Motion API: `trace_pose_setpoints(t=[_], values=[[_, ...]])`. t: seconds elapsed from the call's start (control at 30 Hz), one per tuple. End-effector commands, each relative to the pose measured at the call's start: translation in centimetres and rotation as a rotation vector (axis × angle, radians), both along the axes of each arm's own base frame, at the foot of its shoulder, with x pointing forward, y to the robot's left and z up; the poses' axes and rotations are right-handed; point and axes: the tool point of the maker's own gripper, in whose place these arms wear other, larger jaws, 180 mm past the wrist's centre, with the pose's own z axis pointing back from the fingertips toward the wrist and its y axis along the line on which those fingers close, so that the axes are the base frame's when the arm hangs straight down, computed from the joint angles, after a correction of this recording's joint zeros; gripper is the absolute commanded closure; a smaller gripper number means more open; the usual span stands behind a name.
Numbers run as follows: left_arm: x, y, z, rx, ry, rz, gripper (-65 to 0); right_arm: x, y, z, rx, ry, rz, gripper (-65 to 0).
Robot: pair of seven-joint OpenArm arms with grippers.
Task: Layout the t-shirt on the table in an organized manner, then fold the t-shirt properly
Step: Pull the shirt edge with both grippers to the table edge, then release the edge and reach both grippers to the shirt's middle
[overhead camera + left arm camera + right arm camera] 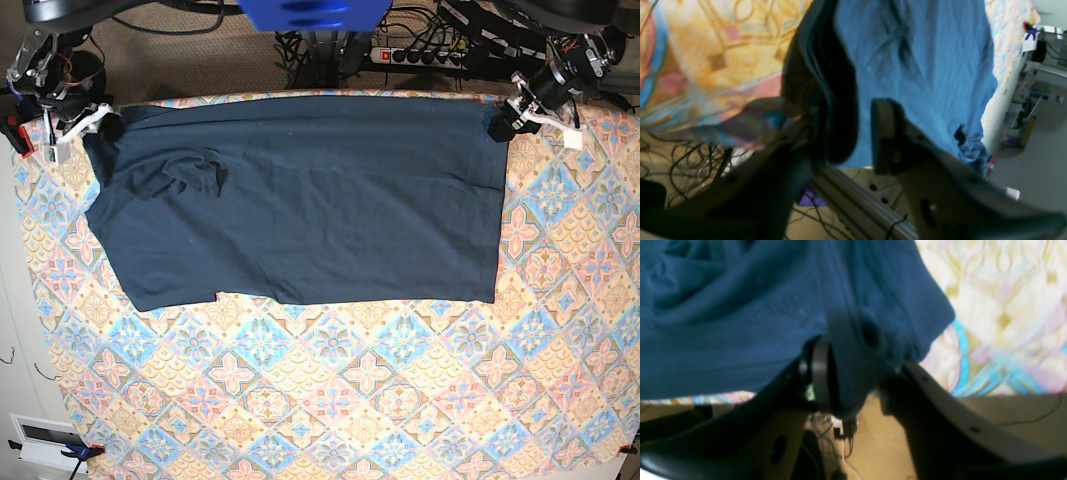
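Base view shows the t-shirt (300,200) folded lengthwise on the desk (400,400), both grippers' fingers (887,133) parting off its far corners; next fold probably needs fresh grips.

Both wrist views blurry. T-shirt (740,316) hem hides part of right gripper (857,386) finger; tablecloth pattern beyond is smeared.

Navy-teal t-shirt (300,200) (plain) on blue, pink, orange floral-diamond table (400,400).

Dark curved fingers (887,133), screw holes; white clips on both arms.
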Motion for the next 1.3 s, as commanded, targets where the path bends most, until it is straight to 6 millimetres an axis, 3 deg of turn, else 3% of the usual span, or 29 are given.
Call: trace_pose_setpoints(t=[0.0, 0.3, 0.4, 0.57, 0.77, 0.9, 1.1, 1.27], values=[[-0.1, 0.3, 0.6, 0.009, -0.012, -0.005, -23.3, 1.1, -0.6, 1.6, -0.029, -0.055, 0.014, -21.7], [-1.6, 0.7, 0.5, 0.013, 0.014, 0.004, -27.6, 1.2, -0.7, 2.3, -0.048, -0.071, 0.02, -22.5], [-1.7, 2.3, 1.0, 0.04, 0.003, 0.046, -27.6, 0.9, -1.3, 2.6, -0.058, -0.074, 0.006, -22.5], [-1.7, 3.8, 1.8, 0.055, -0.024, 0.091, -27.6, 0.9, -3.1, 4.6, -0.116, -0.116, -0.031, -22.5], [-0.4, 5.4, 3.4, 0.084, -0.072, 0.091, -27.1, 1.1, -3.8, 5.6, -0.141, -0.143, -0.046, -22.4], [0.4, 7.6, 4.9, 0.135, -0.109, 0.116, -27.4, 0.9, -4.5, 6.0, -0.152, -0.152, -0.067, -22.3], [5.7, 9.4, 8.7, 0.188, -0.264, 0.114, -27.5, 1.2, -4.5, 6.1, -0.155, -0.154, -0.059, -22.2], [10.2, 8.9, 9.9, 0.262, -0.305, 0.044, -27.5, 6.7, -3.5, 9.0, -0.179, -0.27, 0.026, -22.2]])
